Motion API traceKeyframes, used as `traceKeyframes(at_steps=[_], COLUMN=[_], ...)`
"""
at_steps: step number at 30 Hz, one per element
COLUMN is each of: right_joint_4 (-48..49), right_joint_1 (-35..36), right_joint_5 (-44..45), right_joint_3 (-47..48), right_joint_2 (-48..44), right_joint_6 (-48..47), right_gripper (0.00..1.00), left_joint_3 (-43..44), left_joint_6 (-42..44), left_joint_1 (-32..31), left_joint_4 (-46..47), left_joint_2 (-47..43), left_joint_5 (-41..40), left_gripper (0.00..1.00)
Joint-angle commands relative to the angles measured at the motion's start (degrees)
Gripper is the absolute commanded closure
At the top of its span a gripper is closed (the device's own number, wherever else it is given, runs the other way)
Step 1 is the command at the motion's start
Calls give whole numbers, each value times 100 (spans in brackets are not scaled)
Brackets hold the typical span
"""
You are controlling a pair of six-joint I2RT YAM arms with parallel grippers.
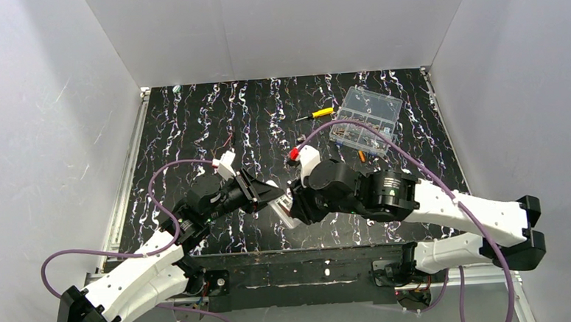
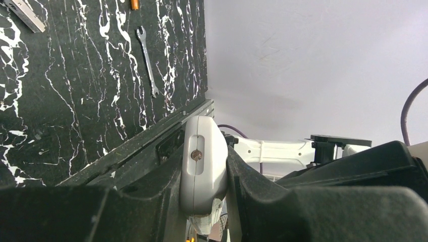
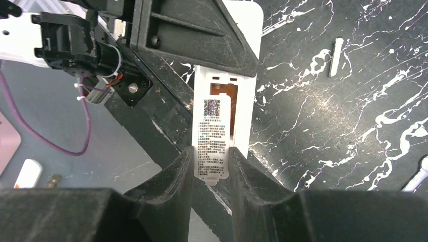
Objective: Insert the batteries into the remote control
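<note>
We log the left claw (image 2: 206,184) as clamped on the remote (image 2: 203,151): its two fingers press the rounded white end from both sides, and a small screw in a slot faces the wrist camera. The remote is raised above the table (image 1: 192,121) and reaches from the left claw straight across to the right claw (image 3: 212,162), its back turned toward the latter. The right claw is closed on the cover (image 3: 212,121), a thin white plate with a printed label; both fingertips touch its side edges at the near end. The cover is held off the remote's back and overlaps part of the recess. In the uncovered part of the recess, just beyond the right fingertips, we see orange; whether it is a battery we cannot tell. One orange battery (image 1: 361,155) lies on the table beyond the right claw, just beside the clear box (image 1: 369,116). A screwdriver (image 1: 317,114) lies farther out, left of the box. Past the left claw's tips a wrench (image 2: 148,58) lies flat on the table, well apart from the remote.
</note>
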Motion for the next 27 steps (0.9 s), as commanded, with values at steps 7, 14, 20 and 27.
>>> traceKeyframes(at_steps=[7,14,20,27], right_joint_4=[-327,283,723,1134], right_joint_1=[-439,-1882,-1960,-1962], right_joint_5=[242,-744,-697,-395], right_joint_3=[-48,-1151,-1511,-1774], right_joint_2=[-523,-295,591,1521], right_joint_6=[136,-40,-128,-21], right_gripper=[72,76,74,71], left_joint_3=[174,372,392,420], left_joint_6=[150,307,322,346], left_joint_1=[-16,-23,-21,-17], left_joint_4=[-279,-777,-861,-982], left_joint_2=[-263,-450,-492,-600], left_joint_5=[-16,-7,-7,-25], left_gripper=[100,100,100,100])
